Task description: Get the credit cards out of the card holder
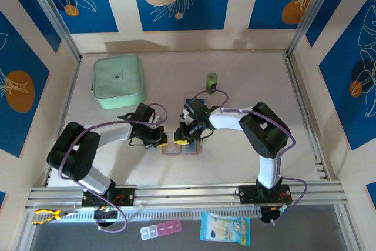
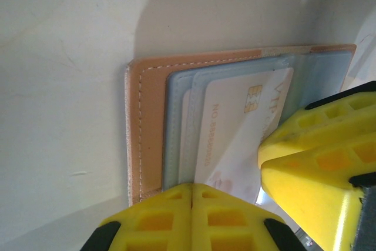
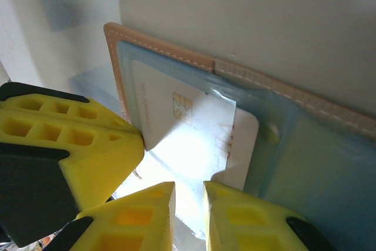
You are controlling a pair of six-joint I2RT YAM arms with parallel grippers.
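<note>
Clearly the job is only in its early stage: the card holder [image 1: 181, 149] lies spread open on the tabletop [image 1: 252, 74], near the middle and between the two arms, tan border outward and grey-blue pockets facing up. One credit card [image 3: 188, 139], pale on this face with a gold chip, has part of its length out of its pocket, while its far-right corner is tucked under the pocket's lip, so it is not free yet. The left wrist view shows the edge of at least one more card layered behind it, fully seated. The left gripper [image 2: 191, 218] has its jaws pressed together and sits at the holder's left part, apparently pinning it flat. The right gripper [image 3: 188, 204] hangs right over the exposed card with its jaws a narrow gap apart, nothing visibly between them. A dark blue patch [image 1: 195, 105] just beyond the right arm might be a card already out, though it is too small to tell. What remains, by my reading, is pulling this card clear and then the others.
</note>
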